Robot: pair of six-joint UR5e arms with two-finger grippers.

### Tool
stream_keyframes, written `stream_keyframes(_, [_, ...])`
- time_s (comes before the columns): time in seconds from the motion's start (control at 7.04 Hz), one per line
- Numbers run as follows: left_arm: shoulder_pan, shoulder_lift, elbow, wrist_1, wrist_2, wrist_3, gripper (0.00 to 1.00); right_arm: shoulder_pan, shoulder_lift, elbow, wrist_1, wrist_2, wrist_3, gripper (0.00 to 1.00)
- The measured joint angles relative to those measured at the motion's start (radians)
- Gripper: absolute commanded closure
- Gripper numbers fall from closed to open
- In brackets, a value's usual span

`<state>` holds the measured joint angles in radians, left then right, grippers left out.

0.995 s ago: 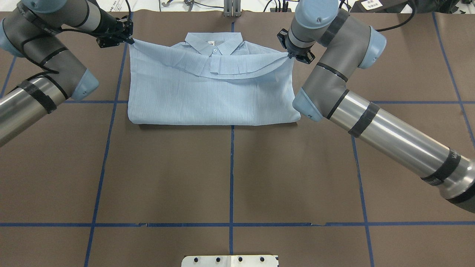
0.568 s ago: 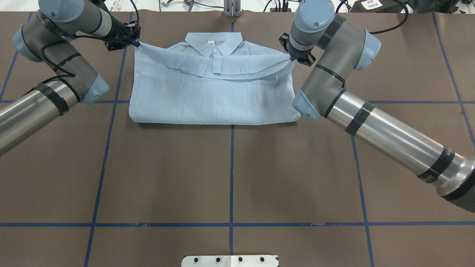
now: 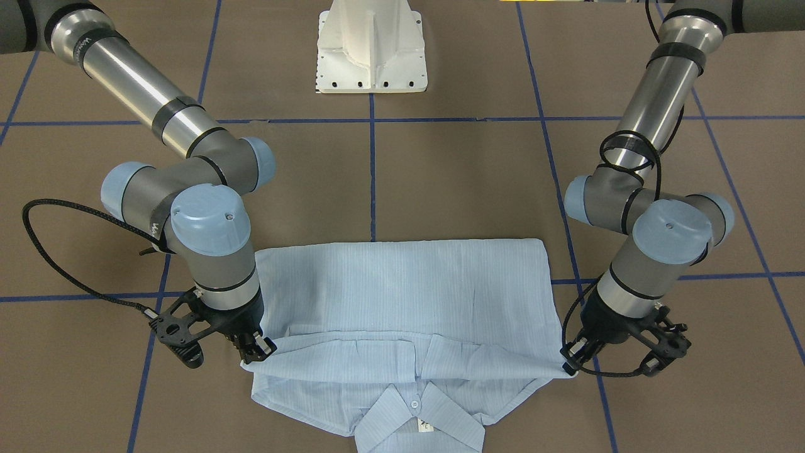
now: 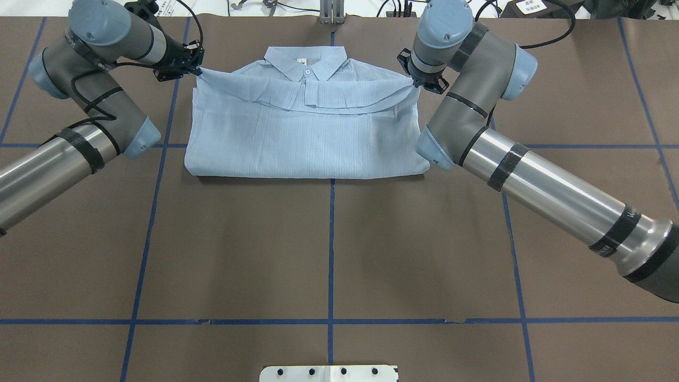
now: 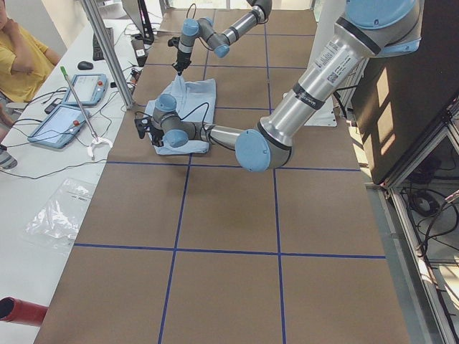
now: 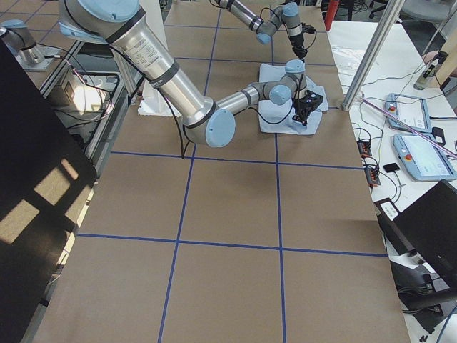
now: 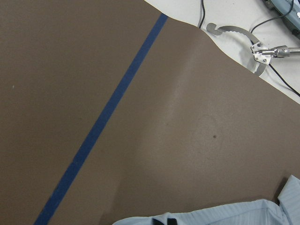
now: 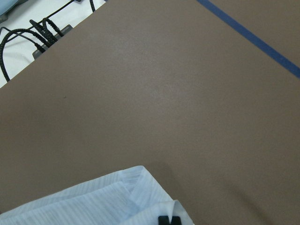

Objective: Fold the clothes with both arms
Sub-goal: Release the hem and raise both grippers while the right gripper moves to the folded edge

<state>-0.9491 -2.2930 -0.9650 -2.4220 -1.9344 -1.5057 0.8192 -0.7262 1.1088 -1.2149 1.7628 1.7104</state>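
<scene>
The pale blue shirt [image 4: 307, 143] lies folded across the table's far middle, collar [image 4: 305, 61] up and farthest from the robot. Its lower hem is lifted back over the chest and hangs in a sagging band just below the collar. My left gripper [image 4: 197, 70] is shut on the hem's left corner, and my right gripper [image 4: 416, 80] is shut on the right corner. In the front-facing view, the shirt [image 3: 409, 283] has the left gripper [image 3: 571, 368] on the right and the right gripper [image 3: 255, 353] on the left. Each wrist view shows mostly the brown table cover, with the shirt [image 7: 225, 213] at the bottom edge.
Blue tape lines [image 4: 331, 249] divide the brown table cover. The white pedestal base [image 3: 371, 50] stands at the robot's side. Beyond the far edge are cables and a metal hook tool [image 7: 234, 33]. A white bench with tablets [image 5: 68, 107] and a seated person [image 5: 21, 64] runs alongside.
My left gripper has lowered its hem corner toward the table. The right gripper has come down too. The hem band sags a little less.
</scene>
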Motion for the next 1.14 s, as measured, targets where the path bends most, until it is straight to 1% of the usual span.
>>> stream_keyframes(0.14, [-0.001, 0.013, -0.001, -0.008, 0.0, 0.012, 1.0, 0.0, 0.01, -0.015, 0.01, 0.0, 0.0, 0.68])
stream_keyframes(0.28, [-0.001, 0.025, -0.002, -0.022, 0.0, 0.029, 0.89, 0.0, 0.024, -0.034, 0.014, 0.0, 0.0, 0.4])
stream_keyframes(0.43, [-0.002, 0.031, -0.002, -0.03, 0.0, 0.038, 0.84, -0.001, 0.032, -0.05, 0.016, 0.0, 0.0, 0.27])
stream_keyframes(0.57, [-0.004, 0.033, -0.004, -0.035, 0.0, 0.042, 0.82, -0.001, 0.037, -0.063, 0.021, 0.0, 0.0, 0.22])
stream_keyframes(0.71, [-0.008, 0.045, -0.009, -0.056, -0.001, 0.045, 0.75, -0.001, 0.042, -0.07, 0.028, 0.0, 0.001, 0.21])
stream_keyframes(0.85, [-0.018, 0.066, -0.016, -0.095, -0.004, 0.045, 0.7, -0.001, 0.042, -0.064, 0.031, 0.002, 0.004, 0.19])
stream_keyframes(0.99, [-0.029, 0.08, -0.022, -0.125, -0.007, 0.045, 0.68, -0.001, 0.025, -0.028, 0.03, 0.006, 0.01, 0.17])
stream_keyframes(1.14, [-0.034, 0.089, -0.027, -0.14, -0.008, 0.045, 0.68, -0.01, -0.028, 0.057, 0.026, 0.011, 0.015, 0.14])
